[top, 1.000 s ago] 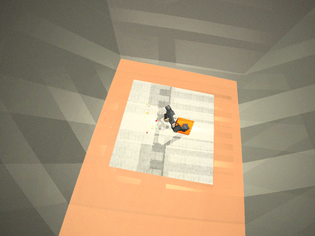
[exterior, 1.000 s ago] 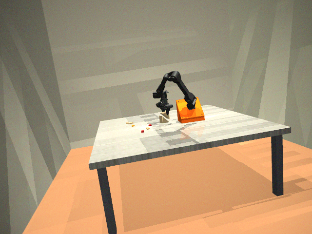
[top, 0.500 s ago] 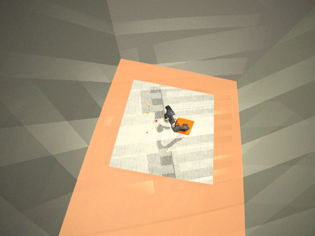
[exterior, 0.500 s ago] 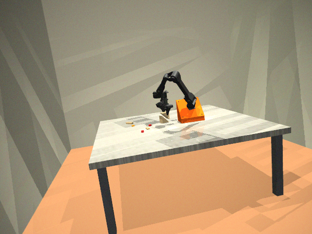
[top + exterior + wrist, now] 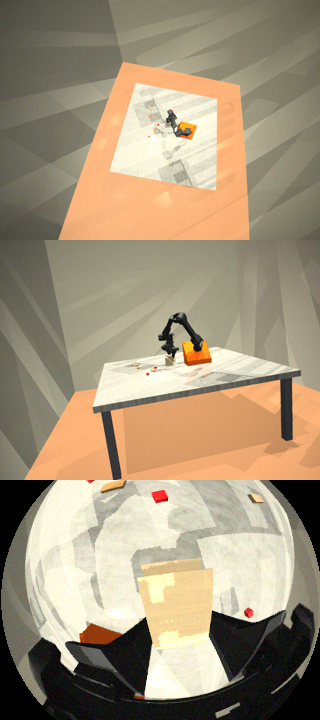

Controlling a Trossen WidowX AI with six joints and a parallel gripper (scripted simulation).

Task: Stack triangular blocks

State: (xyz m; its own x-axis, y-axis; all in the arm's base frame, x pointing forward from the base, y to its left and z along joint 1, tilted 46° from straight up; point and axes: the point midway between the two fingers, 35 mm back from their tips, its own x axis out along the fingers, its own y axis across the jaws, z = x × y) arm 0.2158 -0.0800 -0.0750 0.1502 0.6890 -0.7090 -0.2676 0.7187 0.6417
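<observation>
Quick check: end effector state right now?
End effector: closed on the upper triangular block, resting on the lower block.

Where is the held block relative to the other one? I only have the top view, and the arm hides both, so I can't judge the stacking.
Observer: In the exterior view, the end effector is shut on the upper triangular block, low over the lower triangular block on the table.
Operator: Are they touching?
Observer: They look pressed together there, but too small to confirm full contact.
Operator: Anything near them I could knock?
Observer: A small red cube and a small tan piece lie nearby, apart from the blocks.
Operator: What does the wrist view show?
Observer: A tan block face between the dark fingers.
</observation>
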